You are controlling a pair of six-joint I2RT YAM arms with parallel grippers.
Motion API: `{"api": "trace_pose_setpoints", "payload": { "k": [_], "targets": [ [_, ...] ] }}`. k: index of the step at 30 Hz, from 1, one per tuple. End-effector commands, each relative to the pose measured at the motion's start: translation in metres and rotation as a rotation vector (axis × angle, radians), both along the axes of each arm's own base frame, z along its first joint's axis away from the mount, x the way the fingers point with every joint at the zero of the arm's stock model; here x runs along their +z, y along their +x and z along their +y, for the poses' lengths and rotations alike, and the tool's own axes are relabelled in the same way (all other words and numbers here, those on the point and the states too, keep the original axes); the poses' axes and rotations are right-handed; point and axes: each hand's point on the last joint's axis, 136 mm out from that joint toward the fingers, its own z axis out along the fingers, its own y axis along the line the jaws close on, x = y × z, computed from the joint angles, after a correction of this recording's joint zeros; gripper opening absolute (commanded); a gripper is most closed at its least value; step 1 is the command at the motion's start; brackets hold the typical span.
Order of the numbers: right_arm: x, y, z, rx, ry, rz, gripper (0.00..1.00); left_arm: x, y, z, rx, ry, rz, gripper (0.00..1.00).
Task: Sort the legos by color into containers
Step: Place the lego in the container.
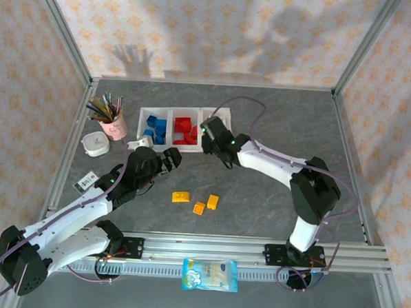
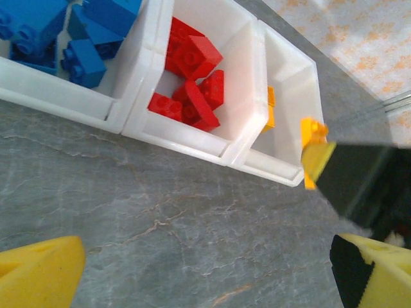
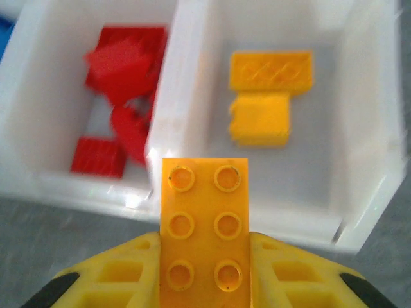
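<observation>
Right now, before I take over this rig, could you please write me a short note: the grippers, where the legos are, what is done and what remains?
Left gripper: open, empty, over the table in front of the bins.
Right gripper: shut on a yellow brick, at the near edge of the right bin.
Done: blue bricks in the left bin, red bricks in the middle bin, two yellow bricks in the right bin.
Left: release the held brick into the right bin, then move the three yellow-orange bricks lying on the table.
</observation>
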Motion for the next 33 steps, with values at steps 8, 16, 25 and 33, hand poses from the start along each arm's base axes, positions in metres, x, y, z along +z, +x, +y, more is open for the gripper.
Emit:
{"api": "trace_pose_setpoints", "payload": {
  "k": [8, 16, 25, 33],
  "targets": [
    [-0.023, 0.089, -0.02, -0.112, -0.1, -0.023, 0.29, 0.023, 0.025, -0.015, -0.032, 0.001, -0.062, 0.99],
    [-0.013, 0.101, -0.012, -0.094, -0.079, -0.038, 0.44, 0.028, 0.027, -0.016, -0.036, 0.005, -0.066, 0.99],
    [0.013, 0.06, -0.019, -0.054, -0.001, -0.034, 0.5, 0.034, 0.023, -0.018, -0.062, -0.011, -0.084, 0.99],
    [0.008, -0.008, -0.029, -0.003, -0.02, 0.018, 0.58, 0.027, 0.008, -0.017, -0.083, -0.037, -0.062, 0.99]
  ]
}}
